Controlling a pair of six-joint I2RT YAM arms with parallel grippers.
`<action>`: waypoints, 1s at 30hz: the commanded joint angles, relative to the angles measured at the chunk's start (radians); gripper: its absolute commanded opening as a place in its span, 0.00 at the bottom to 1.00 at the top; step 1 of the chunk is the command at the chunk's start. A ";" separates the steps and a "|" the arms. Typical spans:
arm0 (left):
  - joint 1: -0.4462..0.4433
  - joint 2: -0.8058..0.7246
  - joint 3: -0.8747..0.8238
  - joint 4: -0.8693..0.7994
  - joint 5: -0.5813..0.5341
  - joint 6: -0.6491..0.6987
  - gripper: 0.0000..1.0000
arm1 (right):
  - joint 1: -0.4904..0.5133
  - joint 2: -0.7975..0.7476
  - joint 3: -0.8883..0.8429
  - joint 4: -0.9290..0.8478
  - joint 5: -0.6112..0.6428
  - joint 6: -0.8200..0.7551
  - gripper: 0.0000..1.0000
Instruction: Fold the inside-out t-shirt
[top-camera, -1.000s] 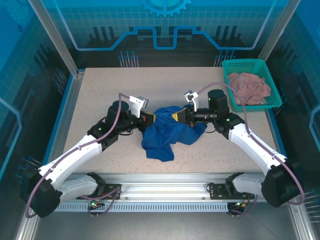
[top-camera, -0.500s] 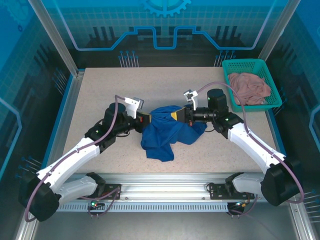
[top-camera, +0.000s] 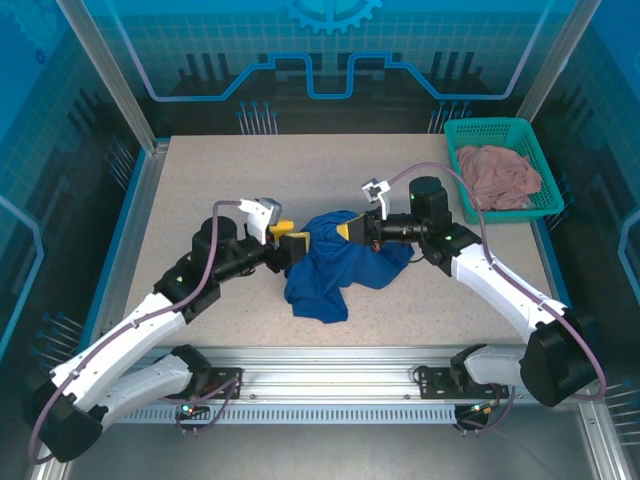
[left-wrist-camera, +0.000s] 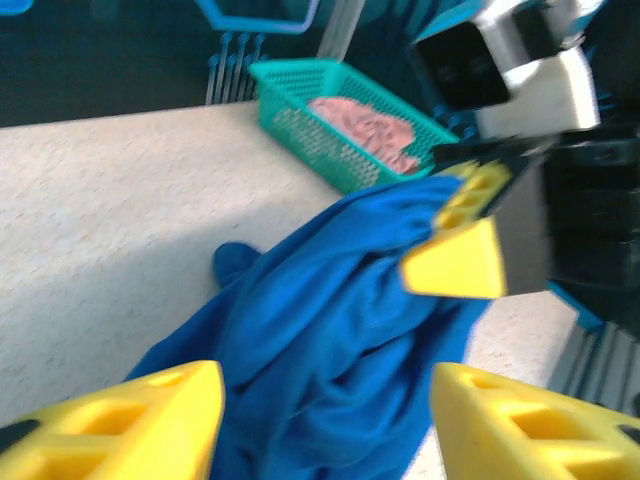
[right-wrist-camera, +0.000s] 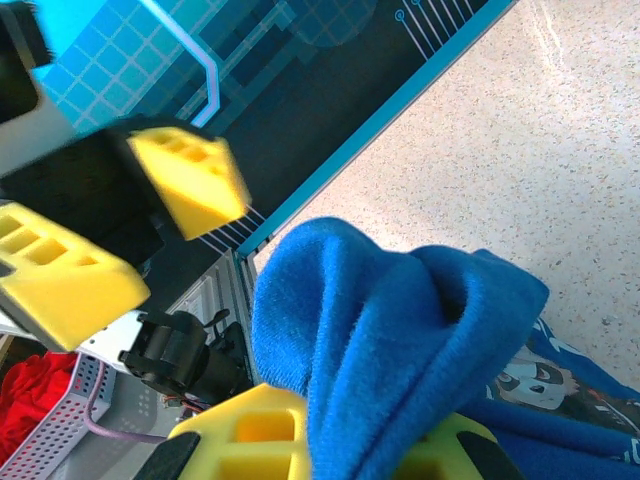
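Item: inside-out t-shirt (top-camera: 335, 265), royal blue, bunched in a loose heap at the middle of the surface (top-camera: 200, 190), one fold raised off the heap

Right claw (top-camera: 347, 231): closed on the raised fold; the right wrist view has blue cloth pinched between the yellow fingers (right-wrist-camera: 250, 430) and bulging above them

Left claw (top-camera: 288, 243): jaws apart, nothing gripped; the left wrist view has the shirt lying ahead of and between the two fingers (left-wrist-camera: 150, 420), apparently clear of both pads

Position of shirt to claws: the heap lies between the two claws, its raised far edge in the right claw, its left flank just beside the left claw, the rest trailing toward the near edge

Also present: teal basket (top-camera: 500, 165) with a dusty-pink garment (top-camera: 500, 172) at the far right corner, well apart from the shirt

Risks, as judged:
- a single hold on a thick wad may catch several layers, so a lift could drag the whole heap rather than spread it
- the left claw, closing where it stands, may take a mid-body bunch instead of a hem or sleeve
- the claws are near each other; a close approach could knock fingers together
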 joint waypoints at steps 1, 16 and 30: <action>-0.030 0.022 0.011 0.065 0.084 0.064 0.43 | 0.010 0.013 0.034 0.034 -0.016 0.015 0.00; 0.019 0.303 0.125 0.076 0.182 0.009 0.25 | -0.006 -0.016 0.032 0.026 -0.038 0.014 0.00; 0.029 0.354 0.132 0.193 0.359 -0.026 0.29 | -0.008 -0.011 0.018 0.045 -0.040 0.022 0.00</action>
